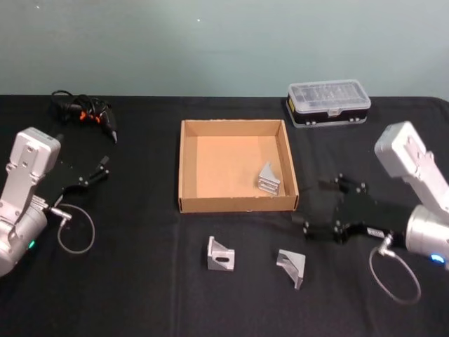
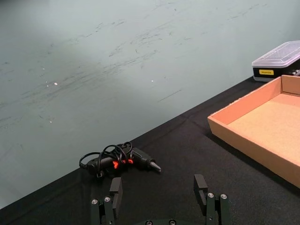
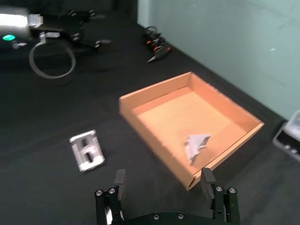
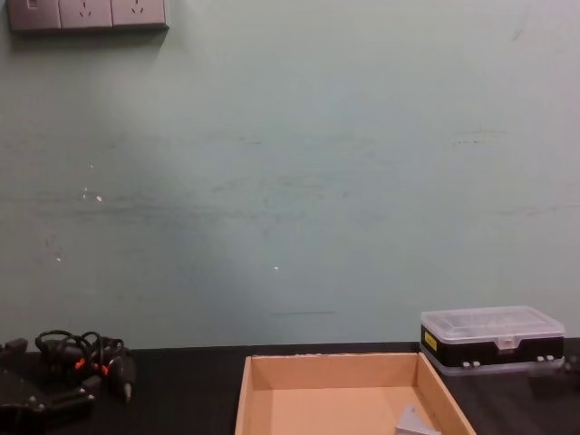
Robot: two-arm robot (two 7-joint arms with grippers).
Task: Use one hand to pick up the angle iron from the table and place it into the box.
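Two grey angle irons lie on the black table (image 1: 140, 295) in front of the box: one (image 1: 220, 254) to the left, one (image 1: 292, 267) to the right. A third angle iron (image 1: 269, 179) rests inside the tan box (image 1: 235, 203), near its front right corner. My right gripper (image 1: 312, 203) hovers open just right of the box's front right corner, with nothing between its fingers. In the right wrist view this gripper (image 3: 163, 179) faces the box (image 3: 150, 129), the angle iron inside it (image 3: 196, 145) and the left one on the table (image 3: 86, 151). My left gripper (image 1: 97, 172) stays open and empty at the far left.
A black case with a clear lid (image 1: 328, 102) stands behind the box to the right. A black tool with a coiled cable (image 1: 84, 112) lies at the back left. Loose cable loops hang off both wrists. Bare tabletop stretches along the front edge.
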